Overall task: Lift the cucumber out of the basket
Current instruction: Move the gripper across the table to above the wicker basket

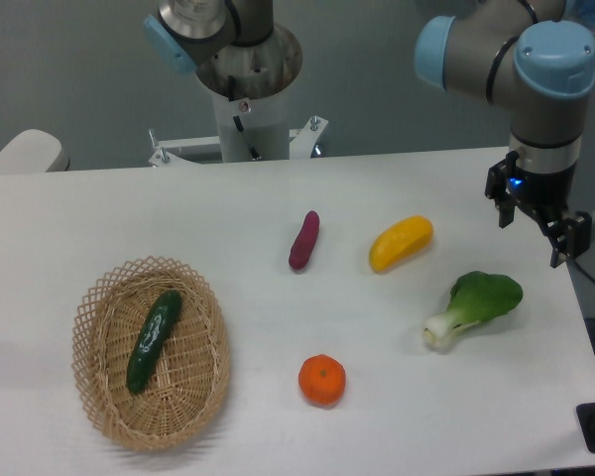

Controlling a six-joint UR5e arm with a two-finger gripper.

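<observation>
Fixed camera: cucumber (154, 340) lying lengthwise in basket (150, 354) at worktop's front-left corner; gripper (538, 222) over far-right edge, fingers spread, empty. Advised: cross to basket, turn fingers across cucumber's narrow width, descend at its middle, avoiding the rim

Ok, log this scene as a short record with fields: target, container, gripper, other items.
target: cucumber, lying lengthwise inside the basket
container: basket, wicker, at the table's front left
gripper: at the far right above the table edge, nothing in it, far from the basket; open
other items: purple sweet potato, yellow pepper, bok choy, orange, all on the table outside the basket
task state: cucumber not yet picked up
</observation>
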